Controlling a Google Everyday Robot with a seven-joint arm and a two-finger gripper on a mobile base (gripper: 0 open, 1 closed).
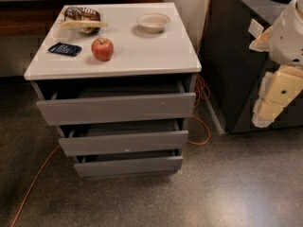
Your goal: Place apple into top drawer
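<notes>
The red apple (pixel 102 48) stands upright on the white top of the cabinet (pixel 142 56), left of the middle and near the front edge. The top drawer (pixel 116 108) is pulled out a little, with a strip of its dark inside showing under the cabinet top. My gripper (pixel 263 117) hangs at the right edge of the camera view, pointing down. It is well to the right of the cabinet and far from the apple. It holds nothing that I can see.
A white bowl (pixel 153 22), a snack bag (pixel 81 19) and a dark blue packet (pixel 65 48) lie on the cabinet top. The two lower drawers (pixel 123 143) are also slightly open. A dark unit (pixel 232 56) stands at right. An orange cable (pixel 33 183) runs over the floor.
</notes>
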